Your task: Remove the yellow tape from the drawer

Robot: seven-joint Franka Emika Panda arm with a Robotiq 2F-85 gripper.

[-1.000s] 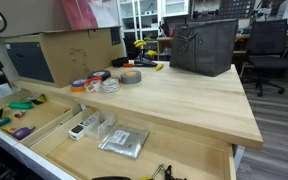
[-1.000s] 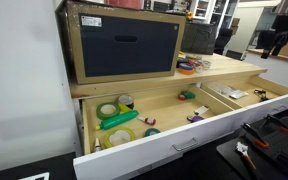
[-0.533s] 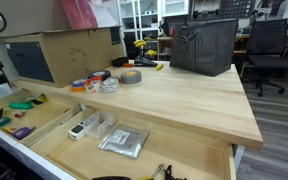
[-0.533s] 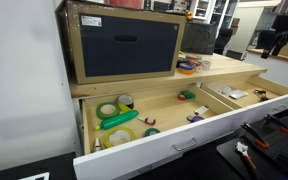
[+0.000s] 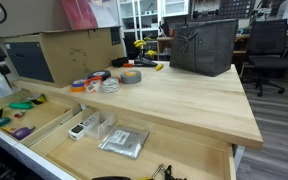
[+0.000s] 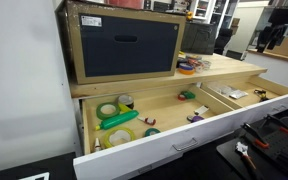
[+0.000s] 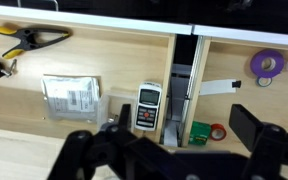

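Outside wrist view, perhaps yellow tape

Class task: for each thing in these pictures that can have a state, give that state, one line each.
drawer: pulled out, open.
gripper: open, empty, above the drawer.
purple tape roll: lying flat in the drawer.
plastic bag: lying flat in the drawer.
black bag: standing upright.

A workshop or lab: a wooden workbench with tape rolls, a wide tool drawer holding a clamp, and an office chair behind.
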